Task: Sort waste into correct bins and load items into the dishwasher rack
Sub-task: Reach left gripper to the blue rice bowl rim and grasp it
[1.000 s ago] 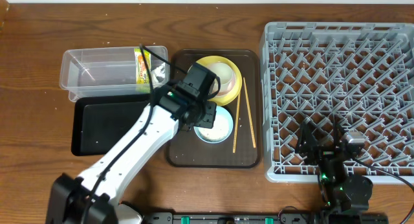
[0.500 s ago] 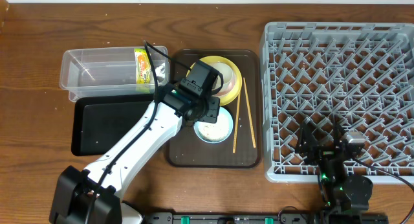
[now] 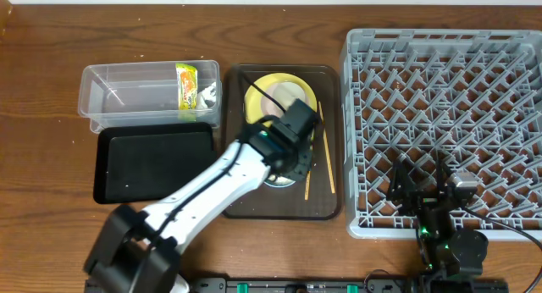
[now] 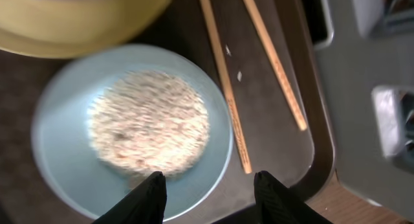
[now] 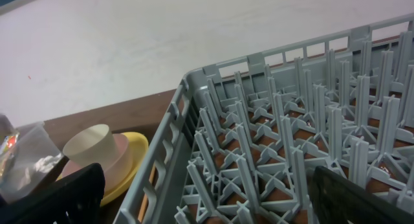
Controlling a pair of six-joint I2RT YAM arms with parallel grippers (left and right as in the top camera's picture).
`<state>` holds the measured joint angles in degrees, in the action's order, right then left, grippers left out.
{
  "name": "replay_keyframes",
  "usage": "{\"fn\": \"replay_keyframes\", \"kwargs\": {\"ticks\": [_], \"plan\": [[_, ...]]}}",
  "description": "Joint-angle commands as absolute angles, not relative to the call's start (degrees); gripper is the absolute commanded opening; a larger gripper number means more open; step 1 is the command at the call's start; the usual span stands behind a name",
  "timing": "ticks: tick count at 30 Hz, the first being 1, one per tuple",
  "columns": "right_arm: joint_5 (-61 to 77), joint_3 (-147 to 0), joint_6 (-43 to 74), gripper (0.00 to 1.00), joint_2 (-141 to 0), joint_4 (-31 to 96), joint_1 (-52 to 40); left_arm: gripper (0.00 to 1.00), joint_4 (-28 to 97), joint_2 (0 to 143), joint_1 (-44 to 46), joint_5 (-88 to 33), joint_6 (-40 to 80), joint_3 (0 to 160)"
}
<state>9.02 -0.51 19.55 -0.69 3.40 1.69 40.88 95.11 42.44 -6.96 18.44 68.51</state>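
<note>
Left gripper hangs open just above the light blue bowl, which holds the white rice grains.

The bowl stands on the dark brown serving tray, with the yellow plate beside it at one side and the two chopsticks at the other; a few grains lie between the chopsticks. The snack wrapper and the white paper scrap lie in the clear tub, beside the black tray. The right gripper rests over the near edge of the dishwasher rack, its fingers wide apart and holding nothing.
</note>
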Motion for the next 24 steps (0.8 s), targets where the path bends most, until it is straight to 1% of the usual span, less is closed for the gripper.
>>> {"fn": "replay_keyframes", "kwargs": {"ticks": [1, 16, 17, 20, 24], "plan": [[9.2, -0.3, 20.1, 0.99, -0.4, 3.5, 1.6, 0.47, 40.8, 98.6, 43.8, -3.2, 21.2, 68.5], [9.2, -0.3, 20.1, 0.99, -0.4, 3.5, 1.6, 0.46, 38.2, 101.6, 44.8, -3.6, 23.2, 68.5], [9.2, -0.3, 20.1, 0.99, -0.4, 3.5, 1.6, 0.42, 37.8, 102.0, 45.0, -3.6, 23.3, 68.5], [9.2, -0.3, 20.1, 0.99, -0.4, 3.5, 1.6, 0.39, 36.4, 103.3, 45.6, -3.5, 23.2, 68.5], [9.2, -0.3, 20.1, 0.99, -0.4, 3.5, 1.6, 0.29, 35.6, 103.5, 45.7, -3.4, 23.3, 68.5]]}}
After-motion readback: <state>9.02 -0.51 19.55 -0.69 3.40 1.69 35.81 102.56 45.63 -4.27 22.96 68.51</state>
